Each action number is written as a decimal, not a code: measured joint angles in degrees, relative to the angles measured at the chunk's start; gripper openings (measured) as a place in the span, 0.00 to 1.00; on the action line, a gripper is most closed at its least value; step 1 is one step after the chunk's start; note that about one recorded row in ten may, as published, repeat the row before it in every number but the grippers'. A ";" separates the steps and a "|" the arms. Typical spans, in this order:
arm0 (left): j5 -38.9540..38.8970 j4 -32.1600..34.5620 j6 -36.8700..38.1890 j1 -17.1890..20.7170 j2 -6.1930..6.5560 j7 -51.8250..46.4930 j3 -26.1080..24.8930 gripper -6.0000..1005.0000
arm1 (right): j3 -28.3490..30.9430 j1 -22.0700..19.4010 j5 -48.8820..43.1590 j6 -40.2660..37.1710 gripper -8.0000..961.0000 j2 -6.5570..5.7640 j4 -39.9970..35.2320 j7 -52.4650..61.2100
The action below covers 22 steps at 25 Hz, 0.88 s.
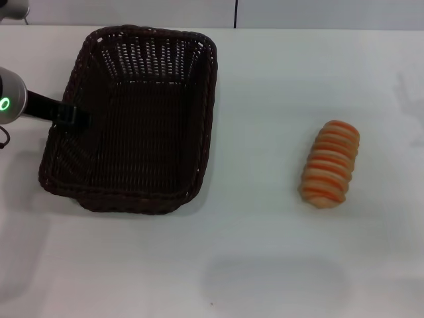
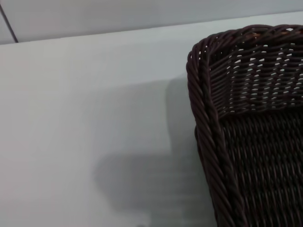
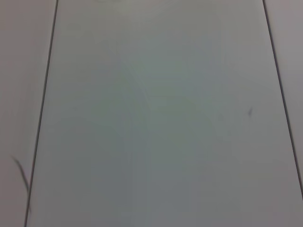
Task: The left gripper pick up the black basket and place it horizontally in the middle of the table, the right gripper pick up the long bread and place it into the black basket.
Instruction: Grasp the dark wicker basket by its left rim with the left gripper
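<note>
Head view: basket (image 1: 136, 119) sits at 10 o'clock on the table (image 1: 265, 265), long axis running 12-to-6, not yet centred. Left gripper (image 1: 71, 116) reaches in from 9 o'clock, at the basket's left rim; can't tell if it's clamped or loose. Bread (image 1: 330, 164) lies at 3 o'clock, well apart from the basket. Left wrist view shows a basket corner (image 2: 246, 118). Right gripper out of sight.
</note>
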 joint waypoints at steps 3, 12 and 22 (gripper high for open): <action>0.09 0.08 -0.04 0.00 0.00 0.51 0.51 0.77 | 0.00 -0.02 0.00 -0.09 0.70 0.06 0.03 0.06; 1.25 0.00 -0.48 -0.35 -0.01 0.56 2.06 0.31 | -0.10 -0.12 0.01 -0.16 0.70 0.05 0.03 0.15; 2.42 -2.09 0.27 0.58 -0.08 2.10 3.84 0.25 | -0.36 -0.20 0.03 -0.15 0.70 0.03 0.19 0.19</action>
